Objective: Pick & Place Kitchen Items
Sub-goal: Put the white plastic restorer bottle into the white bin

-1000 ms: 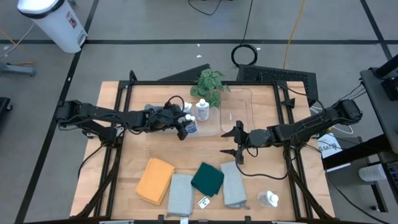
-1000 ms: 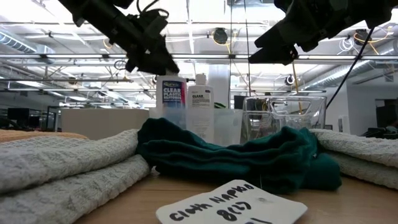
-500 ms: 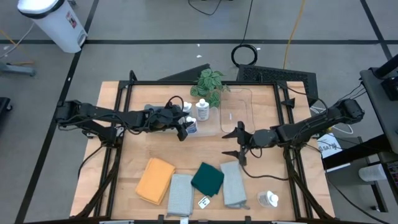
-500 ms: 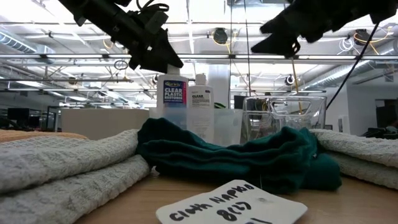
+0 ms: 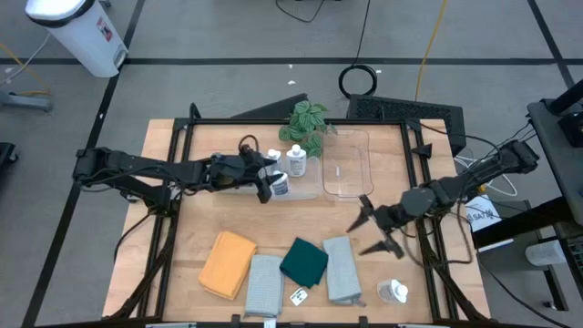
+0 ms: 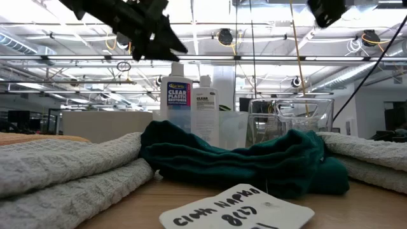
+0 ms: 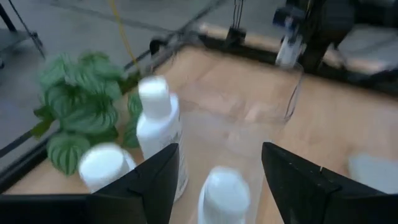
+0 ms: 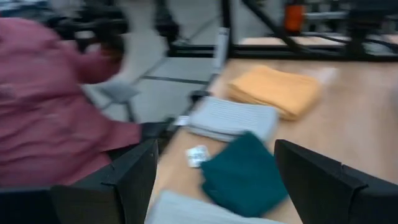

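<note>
- Left pincer (image 5: 270, 185), spread, sits over a white bottle (image 5: 280, 185) at upper centre.
- Right pincer (image 5: 378, 232), spread wide, hovers at lower right near the grey cloth (image 5: 340, 269).

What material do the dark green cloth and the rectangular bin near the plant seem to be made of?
The dark green cloth looks like soft woven fabric, matte, since it sags in loose folds. The bin looks like clear hard plastic, glossy: the wooden table shows through its walls and its rim catches light. Glass cannot be fully excluded.
</note>
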